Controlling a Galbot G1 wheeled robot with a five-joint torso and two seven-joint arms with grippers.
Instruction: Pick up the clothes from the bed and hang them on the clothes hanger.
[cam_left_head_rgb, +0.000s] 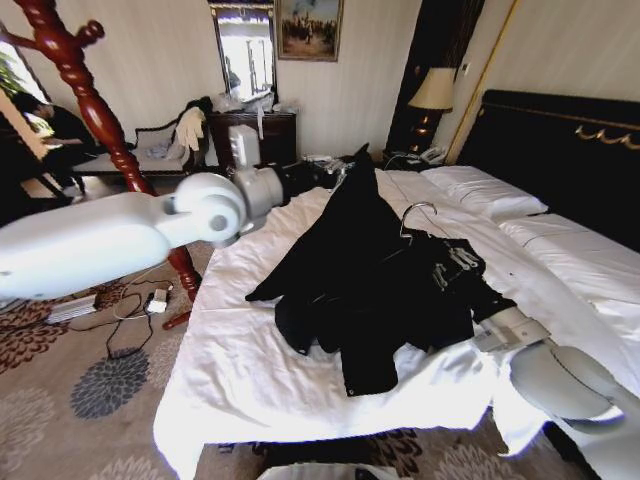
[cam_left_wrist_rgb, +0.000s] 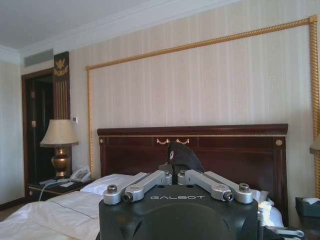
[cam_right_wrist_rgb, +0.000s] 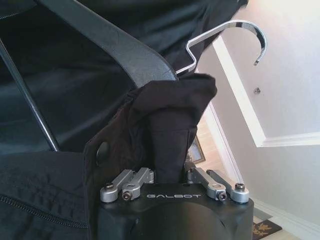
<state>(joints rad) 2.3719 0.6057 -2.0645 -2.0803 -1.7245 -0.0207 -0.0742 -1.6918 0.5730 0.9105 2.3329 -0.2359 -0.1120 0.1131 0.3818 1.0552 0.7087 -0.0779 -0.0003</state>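
While the clothes (cam_left_head_rgb: 365, 290) lie heaped in the middle of the bed (cam_left_head_rgb: 250, 390), one corner of the fabric is pulled up into a peak toward the bed's far edge, and that's where the left gripper (cam_left_head_rgb: 345, 172) is, pinching that tip. In the left wrist view you can see a bit of black cloth poking up between its closed fingers (cam_left_wrist_rgb: 167, 177). The right gripper (cam_right_wrist_rgb: 172, 175) is buried in the pile on the headboard side, clamped on a fold of the same black fabric, right beside the clothes hanger (cam_right_wrist_rgb: 115, 47), whose silver hook (cam_left_head_rgb: 415, 215) sticks up out of the heap.

So the jacket's long axis runs roughly from the raised peak at the far edge down toward the foot edge, with the hanger lying on or in it near the right arm. My guess is the right arm is the nearer one to the hanger by far, practically touching it.
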